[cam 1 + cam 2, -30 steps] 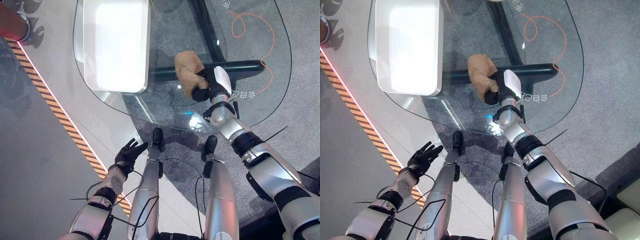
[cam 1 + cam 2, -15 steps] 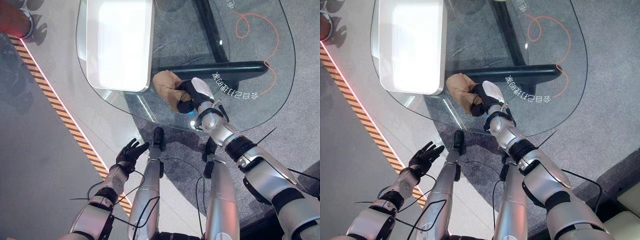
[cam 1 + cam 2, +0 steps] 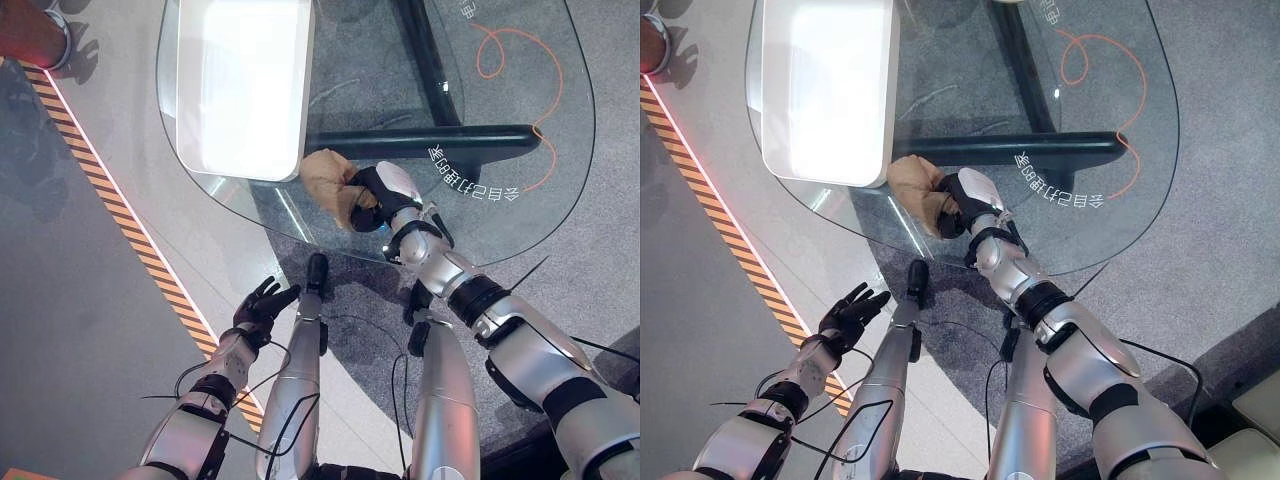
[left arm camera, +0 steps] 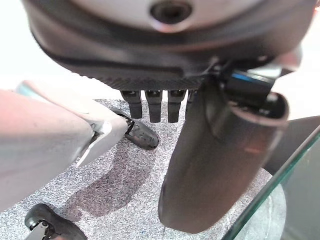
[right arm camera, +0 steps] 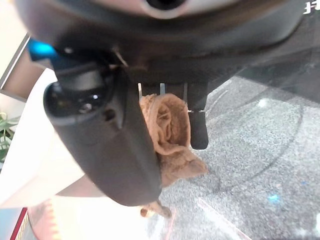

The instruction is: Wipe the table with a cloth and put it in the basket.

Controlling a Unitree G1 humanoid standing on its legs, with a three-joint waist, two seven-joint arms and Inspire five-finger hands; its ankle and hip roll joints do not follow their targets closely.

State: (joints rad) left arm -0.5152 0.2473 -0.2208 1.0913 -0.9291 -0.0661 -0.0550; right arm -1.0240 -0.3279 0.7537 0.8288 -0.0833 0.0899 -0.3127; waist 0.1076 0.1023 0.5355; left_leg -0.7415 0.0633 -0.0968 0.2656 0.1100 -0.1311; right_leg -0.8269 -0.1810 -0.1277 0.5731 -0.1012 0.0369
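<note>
Currently wiping: right hand [image 3: 378, 190] curled round tan cloth [image 3: 325, 180], near glass table [image 3: 560, 200] rim at 7 o'clock; press flat, sweep toward 12.

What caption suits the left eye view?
Right hand presses a tan cloth onto the glass table beside a white tray.

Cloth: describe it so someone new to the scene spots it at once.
Find the oval glass table with the white tray on it. Just off the tray's near corner, by the table's near edge, the right hand is shut on the cloth. It is a crumpled tan wad, the one soft thing on the glass.
</note>
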